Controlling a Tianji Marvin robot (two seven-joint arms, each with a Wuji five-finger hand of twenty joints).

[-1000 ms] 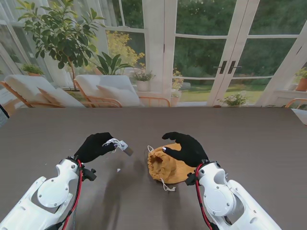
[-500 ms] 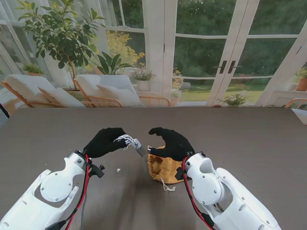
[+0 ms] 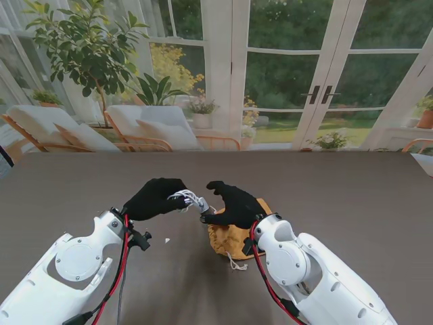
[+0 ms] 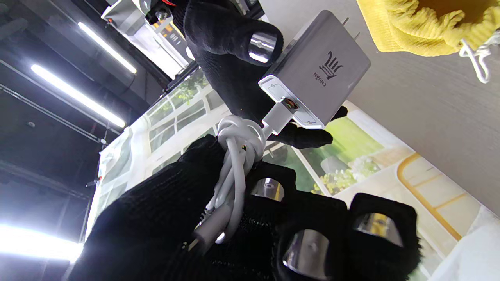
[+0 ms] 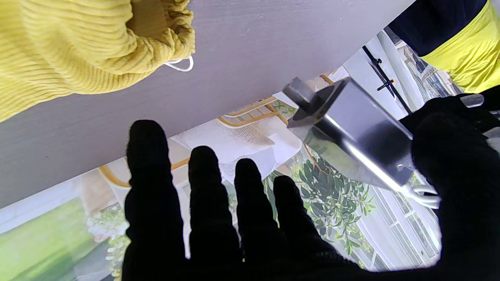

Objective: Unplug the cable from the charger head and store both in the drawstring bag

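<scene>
My left robot hand [image 3: 157, 198] gripped the limp coiled cable [image 4: 234, 156] still plugged into the hard, smooth charger head [image 4: 318, 70], with my right robot hand [image 3: 233, 203] part open beside it above the bench [image 3: 352, 196] near the drawstring bag [image 3: 229, 238].

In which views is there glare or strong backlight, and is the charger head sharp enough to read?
Left wrist view: ceiling lamps blow out to white; the charger head is sharp, its logo readable. Right wrist view: bright backdrop leaves the right hand a black silhouette. Stand view: even light, charger head too small to read.
</scene>
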